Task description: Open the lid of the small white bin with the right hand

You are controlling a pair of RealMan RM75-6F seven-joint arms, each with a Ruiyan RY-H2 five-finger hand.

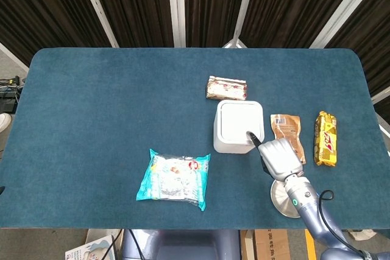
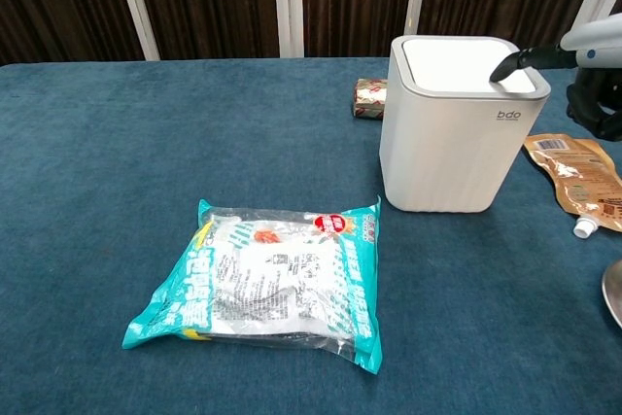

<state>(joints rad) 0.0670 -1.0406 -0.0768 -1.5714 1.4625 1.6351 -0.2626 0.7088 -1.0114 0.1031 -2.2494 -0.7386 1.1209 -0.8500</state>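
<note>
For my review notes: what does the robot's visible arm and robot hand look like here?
Only the right arm shows. The robot hand has a silver-grey shell with black fingers. The forearm is silver-blue metal with a small green light at the wrist and a black cable looping alongside. No markings are legible.

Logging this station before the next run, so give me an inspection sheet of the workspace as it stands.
Surface: blue cloth table.
Job's things: white bin upright, lid closed.
Clutter: teal snack bag, brown wrapped bar, brown pouch, yellow bar, metal disc.
Hands: right hand has one extended fingertip at the lid's near right edge; left hand nothing seen.
Cables: black cable on the right arm.
Surroundings: dark curtains behind.
</note>
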